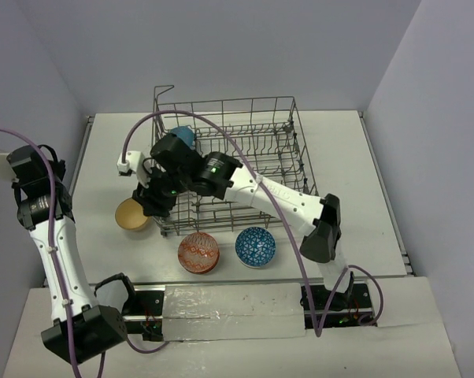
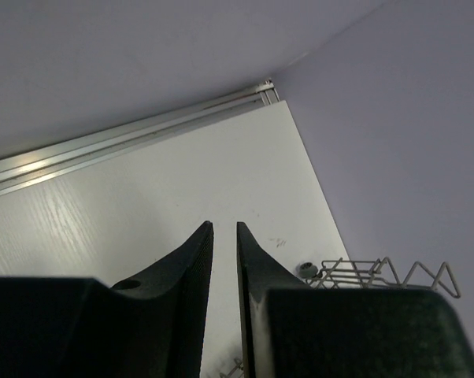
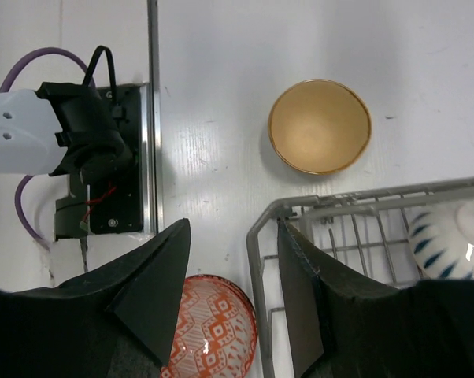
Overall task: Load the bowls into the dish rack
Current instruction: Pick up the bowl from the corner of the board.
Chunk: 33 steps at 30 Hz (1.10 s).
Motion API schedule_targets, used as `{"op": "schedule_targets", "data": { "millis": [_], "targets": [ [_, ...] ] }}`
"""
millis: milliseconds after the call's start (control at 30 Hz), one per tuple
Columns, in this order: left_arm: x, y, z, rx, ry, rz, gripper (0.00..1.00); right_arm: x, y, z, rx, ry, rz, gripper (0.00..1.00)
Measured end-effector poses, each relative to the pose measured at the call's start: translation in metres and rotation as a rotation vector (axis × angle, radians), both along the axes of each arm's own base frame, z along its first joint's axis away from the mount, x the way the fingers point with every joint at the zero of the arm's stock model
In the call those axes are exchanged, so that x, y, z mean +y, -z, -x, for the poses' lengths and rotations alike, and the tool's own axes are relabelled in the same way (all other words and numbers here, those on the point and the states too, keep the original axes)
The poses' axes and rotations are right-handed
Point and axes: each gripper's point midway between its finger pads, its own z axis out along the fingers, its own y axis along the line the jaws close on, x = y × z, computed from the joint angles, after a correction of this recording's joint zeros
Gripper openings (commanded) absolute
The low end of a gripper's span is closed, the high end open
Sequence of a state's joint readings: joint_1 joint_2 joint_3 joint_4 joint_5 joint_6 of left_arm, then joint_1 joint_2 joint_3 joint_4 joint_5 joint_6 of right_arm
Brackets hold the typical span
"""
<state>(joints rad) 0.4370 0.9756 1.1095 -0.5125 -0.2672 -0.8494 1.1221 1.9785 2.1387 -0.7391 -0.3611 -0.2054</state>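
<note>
At the near-left corner of the large grey wire dish rack (image 1: 261,146), which sits mid-desk toward the far side, our right tool (image 3: 233,228) hangs with fingers apart and empty, well above the corner wire. We read that as lining up on the tan glazed bowl (image 3: 320,126) just outside, on the white desk (image 1: 363,197)

Red patterned bowl (image 1: 198,252) and blue patterned bowl (image 1: 255,246) sit by the near desk edge, not yet loaded

Left tool (image 2: 224,228) nearly together, thin slit, holding nothing, parked clear, we reckon to leave room

Right wrist view alone shows a white bowl with blue marks (image 3: 442,236) inside; top view alone shows a plain blue bowl (image 1: 183,136) at the rack's far left
</note>
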Motion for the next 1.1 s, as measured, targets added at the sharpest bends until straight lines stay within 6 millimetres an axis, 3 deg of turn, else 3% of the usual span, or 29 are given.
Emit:
{"op": "schedule_targets", "data": {
  "millis": [400,767,1100],
  "targets": [
    [0.009,-0.017,0.025,-0.062,-0.086,-0.042,0.24,0.032,0.049,0.005,0.016,-0.066,0.076,0.59],
    [0.01,-0.021,0.027,-0.074,-0.097,-0.051,0.24,0.051,0.084,0.023,-0.034,-0.113,0.14,0.61],
    [0.011,-0.017,0.027,-0.068,-0.1,-0.049,0.24,0.057,0.118,0.015,-0.1,-0.073,0.219,0.64]
  ]
}}
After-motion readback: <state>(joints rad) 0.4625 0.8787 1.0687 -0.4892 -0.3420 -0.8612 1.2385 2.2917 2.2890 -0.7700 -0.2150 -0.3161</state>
